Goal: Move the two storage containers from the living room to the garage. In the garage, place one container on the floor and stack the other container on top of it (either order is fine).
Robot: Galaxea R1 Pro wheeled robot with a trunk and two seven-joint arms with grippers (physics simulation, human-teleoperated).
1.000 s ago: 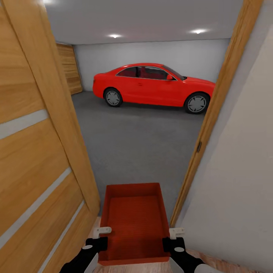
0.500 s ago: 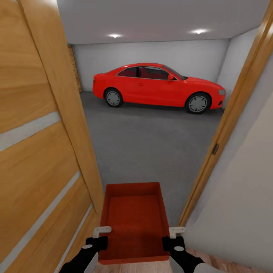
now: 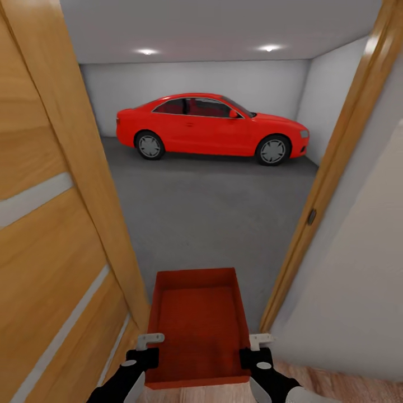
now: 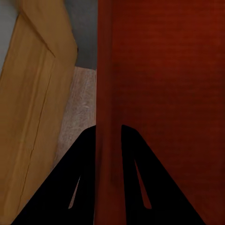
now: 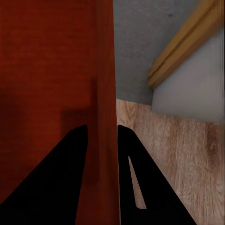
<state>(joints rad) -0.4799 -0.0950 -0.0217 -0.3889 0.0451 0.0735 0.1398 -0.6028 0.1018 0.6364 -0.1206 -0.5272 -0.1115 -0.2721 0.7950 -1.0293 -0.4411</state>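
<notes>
You're carrying one storage container (image 3: 197, 327), orange-red, lidless, held level out front between both arms, right at the doorway into the garage (image 3: 196, 84). Your left gripper (image 3: 146, 351) is clamped on the bin's left wall near its near corner; in the left wrist view the two dark fingers (image 4: 70, 187) sit one on each side of that wall (image 4: 105, 93), closed onto it. Your right gripper (image 3: 254, 351) does the same on the right wall, fingers (image 5: 56, 178) straddling the wall edge (image 5: 101, 93), gripping it. The bin is empty inside, ribbed bottom visible. Open wooden door (image 3: 50, 224) with pale stripes is close on your left, its edge just beside the bin's left side. Wooden door frame (image 3: 330, 179) on your right, with a pale wall (image 3: 358, 280) next to it. Under the bin's near end there's light wood-plank floor (image 5: 173, 154), and the dark grey concrete floor (image 3: 207, 212) starts just past the threshold, under the bin's far end. Red car (image 3: 210, 129) parked across the far side of the garage, side-on, well away from the bin, against the pale grey back wall (image 3: 196, 81). Two ceiling lights (image 3: 146, 51) on above it.
</notes>
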